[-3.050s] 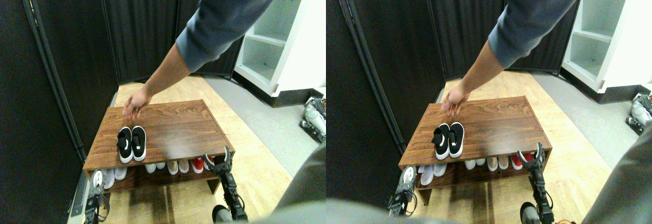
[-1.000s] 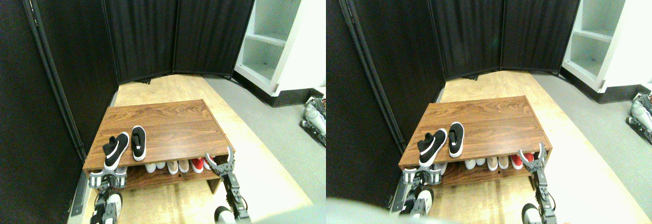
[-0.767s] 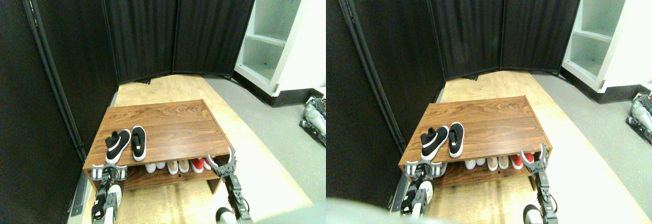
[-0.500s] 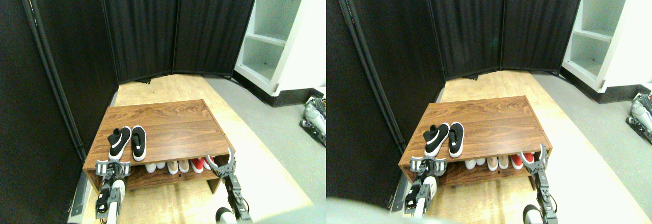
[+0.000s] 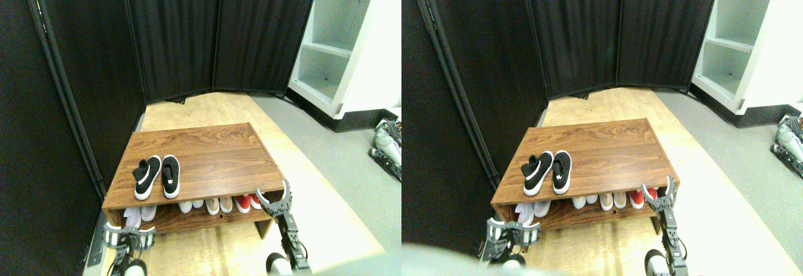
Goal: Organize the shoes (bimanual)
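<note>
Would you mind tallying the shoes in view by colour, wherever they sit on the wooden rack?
Black shoes: 2, on top of the rack
White or beige shoes: about 6, lower shelf, partly hidden
Red shoes: at least 1, lower shelf
Total: about 9

Wood shoe bench (image 5: 213,157) stands on floor, just ahead of both grippers. On its top, nearer left gripper (image 5: 128,235): black shoes (image 5: 157,176), side by side, touching. Lower shelf holds white, beige, red shoes (image 5: 213,204), next to right gripper (image 5: 275,196).

Shoes (image 5: 156,176) on rack (image 5: 213,157) top, left-front; other shoes (image 5: 216,204) below.
</note>
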Robot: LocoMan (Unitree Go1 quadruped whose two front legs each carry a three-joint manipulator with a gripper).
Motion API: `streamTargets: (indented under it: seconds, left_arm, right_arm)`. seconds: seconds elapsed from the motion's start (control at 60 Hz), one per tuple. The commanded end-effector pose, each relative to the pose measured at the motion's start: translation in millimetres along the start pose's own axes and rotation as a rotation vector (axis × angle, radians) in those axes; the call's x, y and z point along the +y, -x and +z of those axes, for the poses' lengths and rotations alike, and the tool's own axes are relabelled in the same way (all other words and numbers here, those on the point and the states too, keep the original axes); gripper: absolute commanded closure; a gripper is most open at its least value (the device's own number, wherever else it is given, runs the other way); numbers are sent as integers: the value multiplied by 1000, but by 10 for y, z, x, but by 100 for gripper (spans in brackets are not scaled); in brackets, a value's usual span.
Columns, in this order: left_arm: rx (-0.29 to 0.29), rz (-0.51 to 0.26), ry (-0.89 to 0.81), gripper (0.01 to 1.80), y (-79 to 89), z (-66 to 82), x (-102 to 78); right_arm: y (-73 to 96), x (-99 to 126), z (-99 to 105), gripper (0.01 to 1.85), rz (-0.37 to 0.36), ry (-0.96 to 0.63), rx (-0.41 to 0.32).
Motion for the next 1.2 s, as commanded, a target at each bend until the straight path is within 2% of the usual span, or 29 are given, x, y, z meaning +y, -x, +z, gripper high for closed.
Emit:
streamTargets:
  seconds: [0.017,0.033,0.083,0.1,0.117,0.133,0.15,0.167,0.183,0.2,0.217,0.25,0.3,0.317,0.367,0.4,0.433,0.467,0.533,0.567,0.583,0.633,0.783,0.867,1.0,1.05,1.1,1.2]
  left_arm:
    - [-96,-88,-10,67,73,304,-115]
    - [-103,-96,-8,75,67,342,-129]
    - [-158,-157,-60,125,27,564,-206]
    - [-170,-165,-86,132,22,600,-221]
    - [-170,-165,-86,132,22,600,-221]
    - [-235,-194,-148,164,-9,742,-295]
    - [-240,-211,-165,171,-22,777,-312]
    - [-240,-211,-165,171,-22,777,-312]
    - [-241,-246,-197,180,-51,844,-348]
    - [-243,-253,-205,180,-91,932,-417]
    - [-243,-253,-205,180,-91,932,-417]
    - [-256,-260,-200,180,-150,1024,-488]
    - [-264,-269,-202,178,-206,1053,-539]
    - [-271,-274,-255,178,-275,1081,-559]
    - [-254,-273,-293,180,-357,1103,-556]
    - [-229,-261,-325,180,-477,1117,-520]
    - [-228,-243,-328,180,-605,1108,-483]
    - [-224,-237,-334,180,-641,1109,-468]
    - [-185,-201,-299,180,-883,1073,-393]
    - [-178,-199,-297,180,-907,1064,-392]
    - [-165,-197,-303,180,-953,1043,-389]
    - [-177,-170,-337,180,-1085,955,-358]
    - [-166,-103,-272,180,-1195,755,-347]
    - [-179,-77,-271,180,-1223,613,-363]
    - [-150,-77,-215,180,-1291,425,-355]
    - [-153,-75,-194,180,-1288,363,-381]
    - [-131,-76,-198,180,-1273,293,-404]
    - [-111,-77,-200,180,-1279,225,-404]
  right_arm:
    - [-12,56,-1,120,34,-24,-11]
    - [-12,57,-2,120,34,-26,-10]
    - [-13,61,-7,121,41,-27,-9]
    - [-14,62,-8,121,43,-30,-9]
    - [-14,62,-8,121,43,-30,-9]
    - [-16,60,-11,122,51,-27,-11]
    - [-16,61,-11,122,52,-26,-11]
    - [-16,61,-11,122,52,-26,-11]
    - [-16,61,-12,122,52,-25,-12]
    - [-15,62,-14,122,54,-22,-13]
    - [-15,62,-14,122,54,-22,-13]
    - [-14,61,-16,122,60,-14,-12]
    - [-12,62,-17,122,57,-18,-11]
    - [-11,64,-18,122,57,-14,-11]
    - [-10,65,-19,122,57,-13,-11]
    - [-7,72,-19,122,60,-12,-9]
    - [-4,77,-20,122,60,-13,-9]
    - [-4,78,-21,122,61,-13,-9]
    - [-5,83,-23,123,59,-14,-9]
    - [-6,82,-22,123,61,-13,-9]
    - [-8,80,-20,123,64,-10,-9]
    - [-4,81,-14,123,65,-20,-11]
    - [5,77,8,122,55,9,-22]
    - [6,78,16,120,57,12,-25]
    - [5,70,17,120,54,-12,-17]
    - [2,66,20,120,56,-8,-19]
    - [-3,58,27,120,60,6,-23]
    - [-1,54,36,120,61,7,-27]
